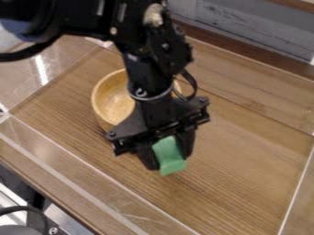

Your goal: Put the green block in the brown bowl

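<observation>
The green block (170, 155) hangs a little above the wooden table, pinched between the black fingers of my gripper (167, 147), which points straight down and is shut on it. The brown bowl (110, 103) is a round, light wooden bowl standing just behind and to the left of the gripper; the arm covers its right rim. The block sits just in front of the bowl's near right wall, outside it.
The wooden table (245, 110) is ringed by a clear plastic wall (73, 174) along the front and left. My black arm (110, 23) reaches in from the upper left. A grey panel (258, 23) stands at the back right.
</observation>
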Robot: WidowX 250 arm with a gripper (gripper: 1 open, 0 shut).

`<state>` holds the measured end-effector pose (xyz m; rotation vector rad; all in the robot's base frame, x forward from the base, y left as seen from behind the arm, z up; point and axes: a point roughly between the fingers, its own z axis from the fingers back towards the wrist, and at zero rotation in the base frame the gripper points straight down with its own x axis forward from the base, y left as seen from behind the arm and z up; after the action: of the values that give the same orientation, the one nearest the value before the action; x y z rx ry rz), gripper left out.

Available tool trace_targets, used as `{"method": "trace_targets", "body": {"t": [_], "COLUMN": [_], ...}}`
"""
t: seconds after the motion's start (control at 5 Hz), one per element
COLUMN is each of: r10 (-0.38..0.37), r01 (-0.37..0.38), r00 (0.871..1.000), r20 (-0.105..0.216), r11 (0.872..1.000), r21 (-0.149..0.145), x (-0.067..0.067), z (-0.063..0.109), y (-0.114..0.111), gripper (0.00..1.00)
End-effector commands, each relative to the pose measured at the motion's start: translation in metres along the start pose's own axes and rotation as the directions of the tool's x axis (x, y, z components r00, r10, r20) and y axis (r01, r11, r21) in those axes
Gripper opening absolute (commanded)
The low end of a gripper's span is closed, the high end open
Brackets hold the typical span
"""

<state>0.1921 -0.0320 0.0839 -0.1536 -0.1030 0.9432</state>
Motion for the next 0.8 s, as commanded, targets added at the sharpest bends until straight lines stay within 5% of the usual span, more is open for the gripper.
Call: {"method": "trace_targets", "body": {"t": [0.0, 0.6], "r10": [0.015, 0.035], "r01": [-0.013, -0.030], "r00": [0.999, 0.998], "r20": [0.037, 0.054], "r11": [0.998, 0.995], "r21": [-0.058, -0.095], "x": [0.011, 0.032], "z": [0.008, -0.001], "y": [-0.005, 0.002], "gripper": [0.00, 0.00]}}
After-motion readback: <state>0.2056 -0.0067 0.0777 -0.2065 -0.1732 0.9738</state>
